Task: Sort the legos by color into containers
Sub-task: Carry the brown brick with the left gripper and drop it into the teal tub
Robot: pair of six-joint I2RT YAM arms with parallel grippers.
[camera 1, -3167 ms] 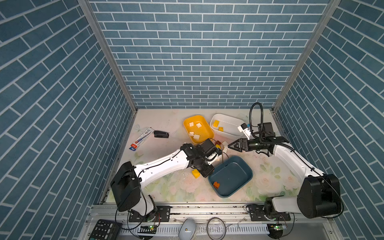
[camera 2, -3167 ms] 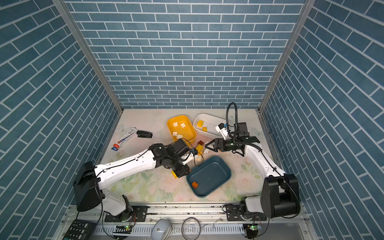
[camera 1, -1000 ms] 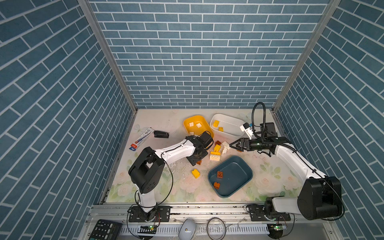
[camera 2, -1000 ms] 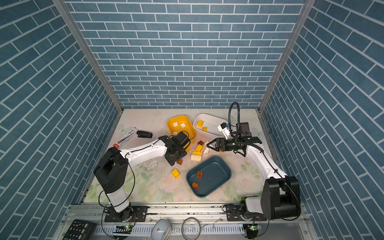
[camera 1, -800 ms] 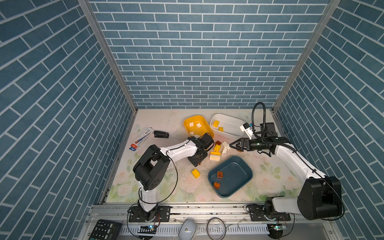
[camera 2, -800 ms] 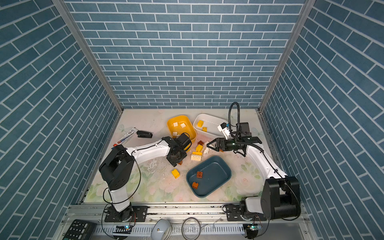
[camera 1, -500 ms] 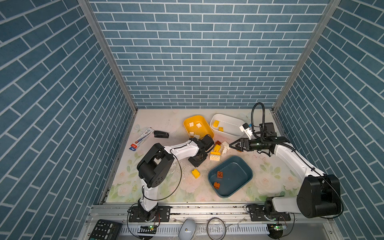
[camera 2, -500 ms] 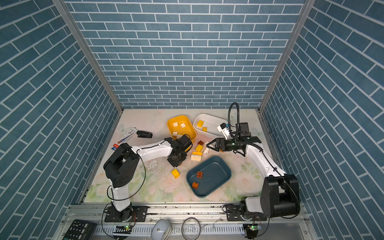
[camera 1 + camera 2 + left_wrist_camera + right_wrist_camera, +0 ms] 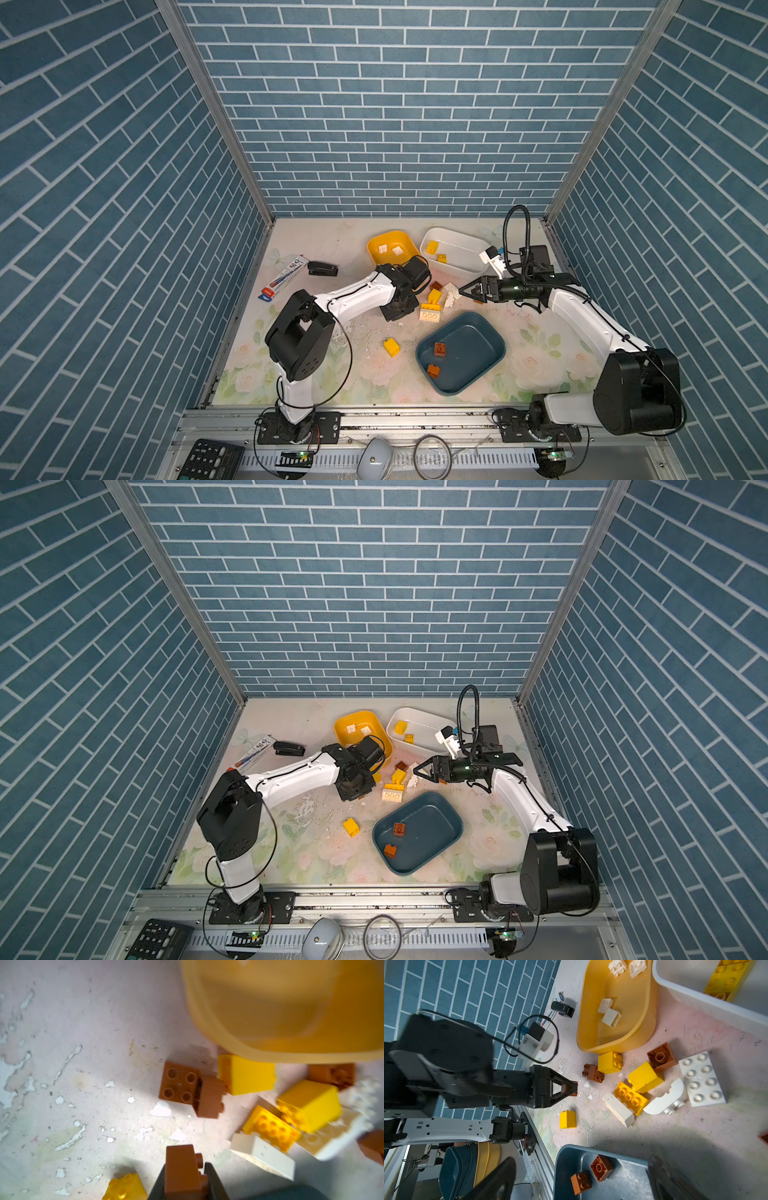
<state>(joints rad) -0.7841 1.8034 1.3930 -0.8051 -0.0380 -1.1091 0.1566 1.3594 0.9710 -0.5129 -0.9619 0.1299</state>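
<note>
As left tool (image 9: 574, 1089) grips lego (image 9: 179, 1169), arm (image 9: 353, 293) outstretched

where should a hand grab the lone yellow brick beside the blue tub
Take the lone yellow brick by two opposite flat side faces, coming straight down from above. It appears to lie on its side, apart from the other bricks and clear of the blue tub, so there is room on either side.

Legos (image 9: 434, 296) cluster between yellow tub (image 9: 409, 243), white tub (image 9: 457, 253), teal tub (image 9: 469, 345); brown lego (image 9: 180, 1169) gripped.
</note>
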